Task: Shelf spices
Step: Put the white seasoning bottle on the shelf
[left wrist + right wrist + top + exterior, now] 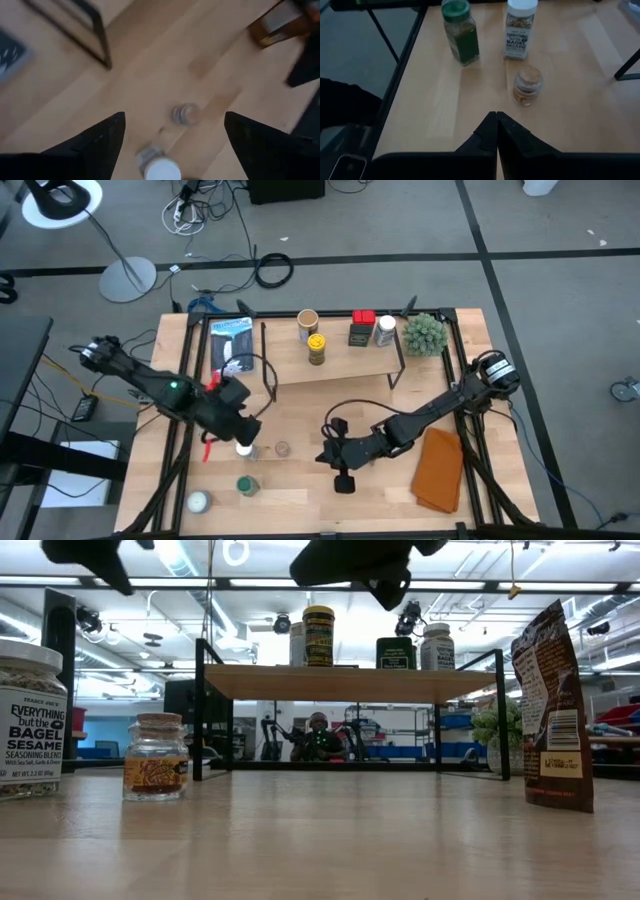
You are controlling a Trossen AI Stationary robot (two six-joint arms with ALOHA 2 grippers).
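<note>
The shelf (335,365) stands at the far middle of the table on thin black legs. Several spices stand on its plank: a tan jar (308,325), a yellow jar (316,350), a red-topped tin (361,328) and a white-capped jar (386,330). More spices stand on the tabletop at the near left: a bagel seasoning jar (521,30), a small amber jar (527,86), a green jar (461,32) and a white jar (198,501). My left gripper (173,115) hangs open above the seasoning jar (159,167), touching nothing. My right gripper (496,125) is shut, raised near the table's middle, pointing toward these jars.
A brown pouch (553,710) stands upright near my right gripper. An orange-brown cloth (440,470) lies at the near right. A green fuzzy plant (424,333) sits by the shelf's right end, and a packet (232,345) lies left of the shelf. Bare wood lies under the shelf.
</note>
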